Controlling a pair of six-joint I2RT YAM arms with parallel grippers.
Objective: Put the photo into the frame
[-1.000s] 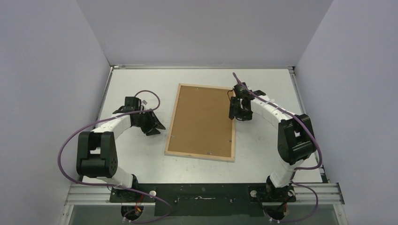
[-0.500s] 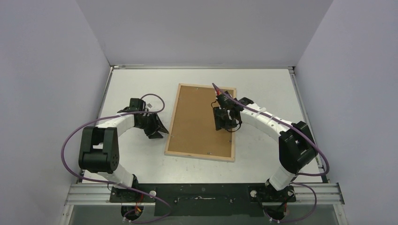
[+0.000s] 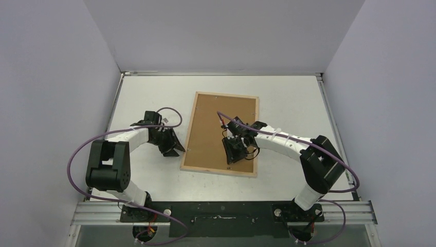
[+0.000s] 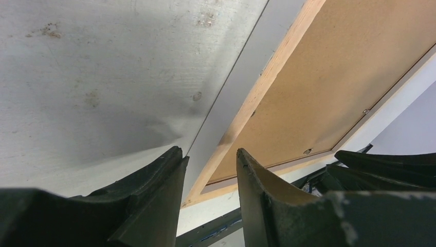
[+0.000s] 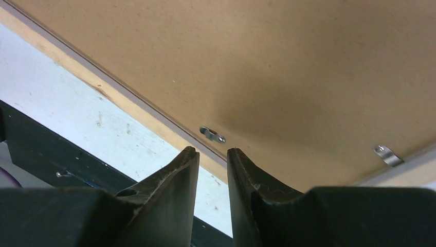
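The frame [image 3: 218, 172] lies face down in the middle of the table, its pale wood back up, with a brown backing board [image 3: 216, 123] set inside it. The photo is out of view. My right gripper [image 3: 231, 154] hovers over the board's near end. In the right wrist view it [image 5: 211, 150] is open by a narrow gap with nothing between the fingers, just in front of a small metal tab [image 5: 212, 135] by the frame's wood edge [image 5: 100, 91]. My left gripper [image 3: 172, 146] stands open and empty beside the frame's left edge [image 4: 257, 98].
A second metal tab [image 5: 388, 154] sits further along the board's edge. The white table [image 3: 288, 98] is walled in at the back and on both sides. A black rail [image 3: 221, 211] with the arm bases runs along the near edge.
My right gripper has swung from the frame's far right edge inward to the board's near end, and its jaws have narrowed. The left gripper has crept slightly closer to the frame's left edge.
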